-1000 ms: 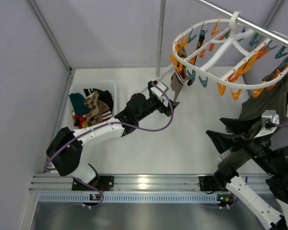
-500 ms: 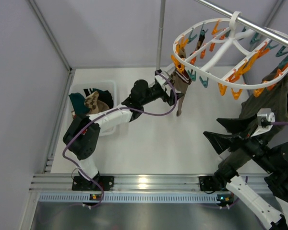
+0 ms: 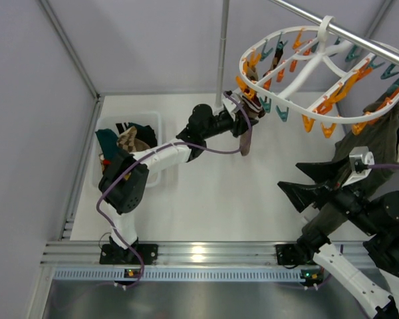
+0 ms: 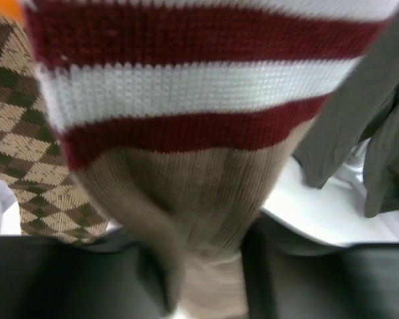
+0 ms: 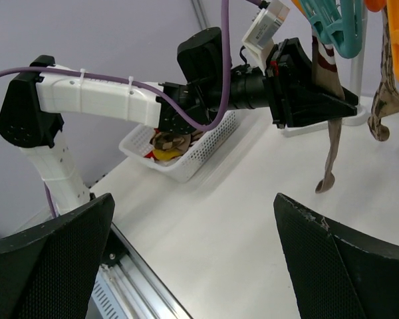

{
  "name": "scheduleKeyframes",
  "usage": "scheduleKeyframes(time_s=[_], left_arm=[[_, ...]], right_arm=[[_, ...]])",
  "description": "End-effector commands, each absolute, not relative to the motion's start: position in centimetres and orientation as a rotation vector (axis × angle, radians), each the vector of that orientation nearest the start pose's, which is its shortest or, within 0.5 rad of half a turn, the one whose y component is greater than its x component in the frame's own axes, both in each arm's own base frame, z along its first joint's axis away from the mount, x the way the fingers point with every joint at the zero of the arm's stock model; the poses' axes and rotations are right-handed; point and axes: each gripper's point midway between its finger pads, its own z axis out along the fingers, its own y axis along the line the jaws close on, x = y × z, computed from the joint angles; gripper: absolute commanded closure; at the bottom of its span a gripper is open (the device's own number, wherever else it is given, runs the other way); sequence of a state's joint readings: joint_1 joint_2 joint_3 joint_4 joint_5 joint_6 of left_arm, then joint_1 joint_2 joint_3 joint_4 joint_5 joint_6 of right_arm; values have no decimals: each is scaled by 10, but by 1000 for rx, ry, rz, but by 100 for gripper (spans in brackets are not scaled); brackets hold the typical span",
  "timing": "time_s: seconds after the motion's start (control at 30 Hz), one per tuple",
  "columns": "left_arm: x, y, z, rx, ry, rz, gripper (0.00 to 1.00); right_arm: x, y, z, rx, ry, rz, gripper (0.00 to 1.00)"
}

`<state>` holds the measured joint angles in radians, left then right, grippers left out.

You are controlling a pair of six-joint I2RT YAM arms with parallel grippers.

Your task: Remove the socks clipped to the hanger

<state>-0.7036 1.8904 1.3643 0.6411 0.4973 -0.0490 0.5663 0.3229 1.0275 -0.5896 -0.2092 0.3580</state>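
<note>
The white oval hanger (image 3: 304, 68) with orange and teal clips hangs at the upper right. A tan sock with a red-and-white striped cuff (image 4: 206, 186) hangs from one clip at its left rim, its toe dangling (image 3: 245, 141). My left gripper (image 4: 206, 266) is shut on this sock just below the cuff, up by the rim (image 3: 247, 116). An argyle sock (image 4: 20, 166) hangs beside it. Another brown sock (image 5: 386, 106) is clipped further along. My right gripper (image 5: 193, 199) stands open and holds nothing, low at the right (image 3: 289, 176).
A white basket (image 3: 155, 121) with several socks in it sits at the left of the table. A dark green garment (image 3: 379, 143) hangs at the right near my right arm. The metal rail (image 3: 359, 36) carries the hanger; a vertical pole (image 3: 221, 53) stands behind.
My left arm reached right and back to the hanger's left rim, and its jaws closed on the tan striped sock. The right arm shifted slightly left.
</note>
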Motion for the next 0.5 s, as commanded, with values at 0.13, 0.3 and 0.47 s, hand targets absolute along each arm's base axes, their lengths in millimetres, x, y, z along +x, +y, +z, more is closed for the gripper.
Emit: scheduleKeyframes(time_s=[0.13, 0.3, 0.47], left_arm=[[366, -422, 318, 745, 1216, -954, 99], [348, -406, 334, 590, 1255, -906, 100], [306, -410, 329, 533, 1285, -861, 100]], right_arm=[[111, 141, 411, -395, 1416, 931, 1], [107, 144, 431, -414, 1379, 956, 0], [105, 151, 456, -454, 1348, 980, 1]])
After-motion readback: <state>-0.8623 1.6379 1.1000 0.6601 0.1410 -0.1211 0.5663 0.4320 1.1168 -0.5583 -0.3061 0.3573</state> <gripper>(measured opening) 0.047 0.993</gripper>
